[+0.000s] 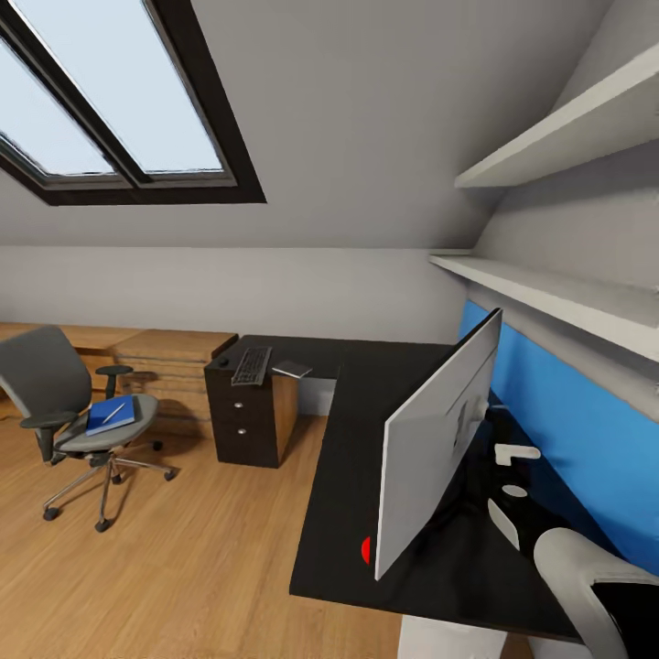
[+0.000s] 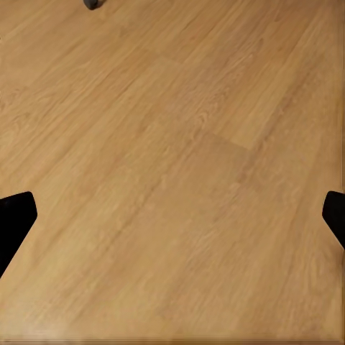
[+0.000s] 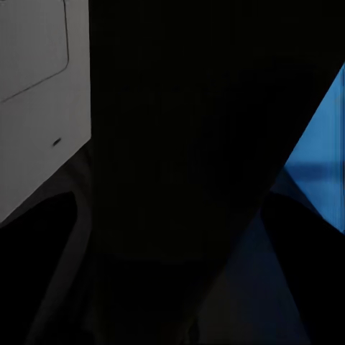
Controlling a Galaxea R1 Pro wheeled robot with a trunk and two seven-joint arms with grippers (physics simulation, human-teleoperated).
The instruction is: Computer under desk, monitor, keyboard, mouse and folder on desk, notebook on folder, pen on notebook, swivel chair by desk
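The black L-shaped desk [image 1: 343, 476] with a blue back panel [image 1: 586, 430] fills the right. Over it my right gripper holds the monitor [image 1: 435, 439] by its stand, with its grey back toward me, also seen as a grey panel [image 3: 36, 93]. At the desk's far end lie the keyboard [image 1: 252, 364], the small mouse [image 1: 223, 362] and the dark notebook [image 1: 293, 369]. At left, the swivel chair [image 1: 64, 403] carries the blue folder [image 1: 108, 416] with the pen [image 1: 115, 411] on it. A pale box [image 1: 444, 639], perhaps the computer, shows under the desk's near edge. My right arm [image 1: 586, 577] reaches behind the monitor. My left gripper [image 2: 172, 223] hangs open over the floor.
A black drawer unit [image 1: 243, 421] stands under the desk's far end, beside a light oak chest [image 1: 174, 361]. Two white shelves [image 1: 549, 284] run along the right wall above the desk. Wooden floor [image 1: 183, 558] lies between chair and desk.
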